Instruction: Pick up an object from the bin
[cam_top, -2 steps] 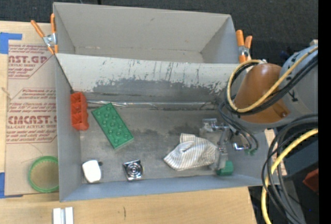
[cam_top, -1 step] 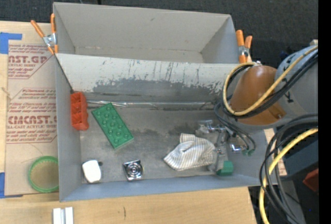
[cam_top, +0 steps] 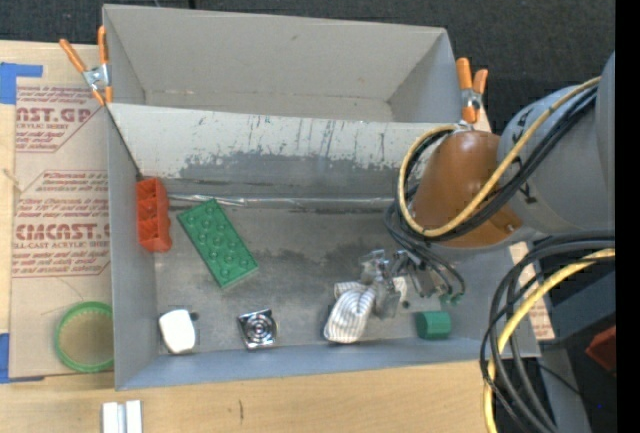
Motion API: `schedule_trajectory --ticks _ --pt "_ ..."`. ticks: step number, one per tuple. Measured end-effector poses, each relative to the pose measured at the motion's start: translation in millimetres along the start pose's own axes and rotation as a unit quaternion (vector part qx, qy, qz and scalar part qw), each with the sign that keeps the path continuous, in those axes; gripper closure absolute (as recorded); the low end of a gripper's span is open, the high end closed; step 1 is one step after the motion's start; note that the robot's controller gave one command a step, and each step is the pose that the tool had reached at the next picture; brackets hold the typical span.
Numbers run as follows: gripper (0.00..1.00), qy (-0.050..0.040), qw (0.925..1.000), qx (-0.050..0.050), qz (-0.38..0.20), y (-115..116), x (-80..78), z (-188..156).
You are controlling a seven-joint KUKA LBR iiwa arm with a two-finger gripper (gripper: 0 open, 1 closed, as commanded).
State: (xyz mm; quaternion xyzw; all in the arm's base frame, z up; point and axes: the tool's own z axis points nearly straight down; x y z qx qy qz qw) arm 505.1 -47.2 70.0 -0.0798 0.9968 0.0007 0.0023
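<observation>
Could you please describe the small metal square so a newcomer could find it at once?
Follow the grey bin's wall along the view's bottom. Between the white block and a ribbed silvery lump lies the metal square: flat, shiny, ring-marked.

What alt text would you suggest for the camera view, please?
The pincer is low at the right of the grey bin, beside a silvery ribbed object and a small green block. Leftwards lie a square metal piece, a white lump, a flat green plate and a red brick.
</observation>
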Motion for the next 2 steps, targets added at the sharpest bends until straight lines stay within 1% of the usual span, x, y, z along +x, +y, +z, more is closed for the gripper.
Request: schedule_trajectory --ticks 1,2 --pt "1.00 0.0000 1.0000 0.000 0.000 0 0.0 0" --pt "1.00 -0.0034 0.9999 0.001 0.015 6 -4.6 -178"
